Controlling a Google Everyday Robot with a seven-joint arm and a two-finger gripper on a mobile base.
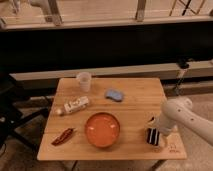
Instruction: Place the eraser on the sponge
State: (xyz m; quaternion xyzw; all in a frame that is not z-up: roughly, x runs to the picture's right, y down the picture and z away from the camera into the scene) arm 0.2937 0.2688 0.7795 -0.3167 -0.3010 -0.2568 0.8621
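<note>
The eraser [152, 136], a black block with pale stripes, is at the table's front right, right under my gripper [154, 129]. The gripper comes down on it from the white arm [185, 117] at the right. The arm's end covers the top of the eraser. The sponge [114, 94], a small light-blue pad, lies flat toward the back of the table, left of and beyond the gripper, with nothing on it.
An orange bowl [102, 129] sits at front centre, just left of the eraser. A white bottle [74, 105] lies on its side at left. A clear cup [84, 81] stands at back left. A red chili-shaped thing [63, 136] lies at front left. The wooden table [135, 85] ends close in front of the eraser.
</note>
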